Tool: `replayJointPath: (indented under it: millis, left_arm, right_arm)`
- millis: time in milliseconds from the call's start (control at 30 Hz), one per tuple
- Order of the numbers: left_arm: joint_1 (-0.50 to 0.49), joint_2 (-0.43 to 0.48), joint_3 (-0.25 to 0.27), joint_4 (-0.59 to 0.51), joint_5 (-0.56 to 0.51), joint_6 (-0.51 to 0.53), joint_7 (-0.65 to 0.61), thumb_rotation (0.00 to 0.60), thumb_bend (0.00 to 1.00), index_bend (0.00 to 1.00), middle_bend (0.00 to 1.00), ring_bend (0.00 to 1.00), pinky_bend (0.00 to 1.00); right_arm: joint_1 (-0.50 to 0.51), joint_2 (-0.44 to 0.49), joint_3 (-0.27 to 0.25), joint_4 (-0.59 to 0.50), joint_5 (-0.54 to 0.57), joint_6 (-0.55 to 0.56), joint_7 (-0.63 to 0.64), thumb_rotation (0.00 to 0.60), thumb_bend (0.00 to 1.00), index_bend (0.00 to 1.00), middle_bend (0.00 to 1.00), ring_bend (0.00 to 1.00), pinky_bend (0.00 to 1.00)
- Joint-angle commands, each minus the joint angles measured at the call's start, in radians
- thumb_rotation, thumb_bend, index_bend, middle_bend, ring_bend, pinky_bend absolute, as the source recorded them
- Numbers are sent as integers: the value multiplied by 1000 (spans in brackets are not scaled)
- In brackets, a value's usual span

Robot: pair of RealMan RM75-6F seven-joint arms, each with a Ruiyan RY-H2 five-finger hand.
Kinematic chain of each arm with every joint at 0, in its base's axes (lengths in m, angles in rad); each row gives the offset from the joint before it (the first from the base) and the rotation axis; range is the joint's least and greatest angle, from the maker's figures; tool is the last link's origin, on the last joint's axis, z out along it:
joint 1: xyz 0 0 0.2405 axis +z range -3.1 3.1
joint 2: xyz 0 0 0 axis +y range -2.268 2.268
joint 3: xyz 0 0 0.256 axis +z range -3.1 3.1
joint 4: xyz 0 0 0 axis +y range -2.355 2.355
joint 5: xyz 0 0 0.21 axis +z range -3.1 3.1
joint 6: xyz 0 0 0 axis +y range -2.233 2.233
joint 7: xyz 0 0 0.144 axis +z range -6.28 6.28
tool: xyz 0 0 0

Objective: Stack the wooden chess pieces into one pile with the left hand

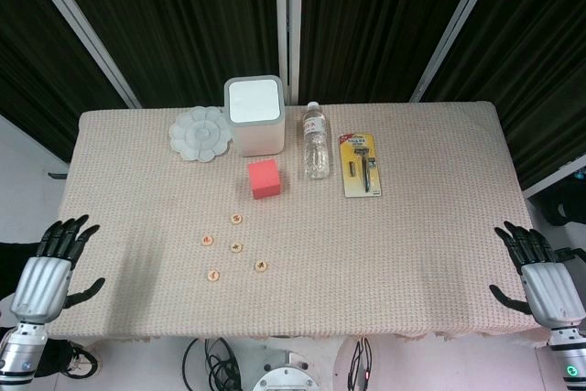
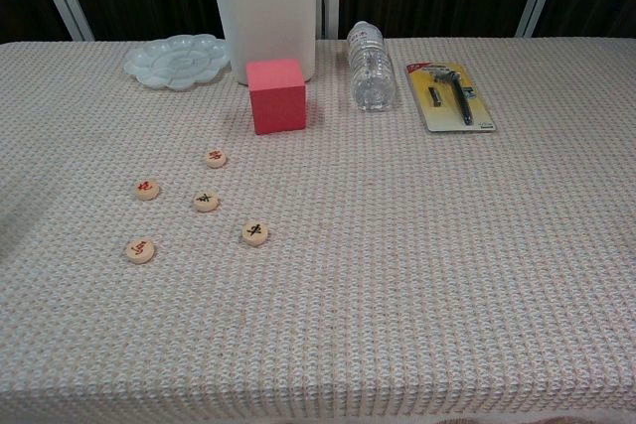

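Observation:
Several round wooden chess pieces lie flat and apart on the woven tablecloth, none stacked. One with a red mark (image 2: 216,157) is farthest back, another red one (image 2: 147,189) is at the left, and a black-marked one (image 2: 205,201) lies in the middle (image 1: 236,247). A black-marked piece (image 2: 255,233) and a red-marked piece (image 2: 139,250) lie nearest the front. My left hand (image 1: 57,263) hovers at the table's left front edge, fingers spread and holding nothing, well left of the pieces. My right hand (image 1: 536,267) is at the right front edge, likewise spread and holding nothing. The chest view shows neither hand.
Behind the pieces stands a red cube (image 1: 265,179). Further back are a white lidded bin (image 1: 255,114), a flower-shaped white palette (image 1: 200,134), a lying water bottle (image 1: 316,141) and a packaged razor (image 1: 360,164). The tablecloth (image 1: 412,244) covers the table.

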Motion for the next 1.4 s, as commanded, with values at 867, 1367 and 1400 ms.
replayJointPath:
  millis: [867,1367,1400]
  left_arm:
    - [-123,-87,50,-79,97,-213,-3,600,192,139,35,0,0]
    - [-287,-285,13,45,31,-447,31,600,192,197,35,0,0]
    - [-292,-294,12,56,26,-453,30,600,192,199,35,0,0]
  right_arm:
    - [0,-7,0,28,-8,4,37,600,157,0,0,0,0]
    - [-16,-5,0,52,6,19,66,600,157,0,0,0,0]
    - [-17,-5,0,53,5,20,67,600,157,0,0,0,0]
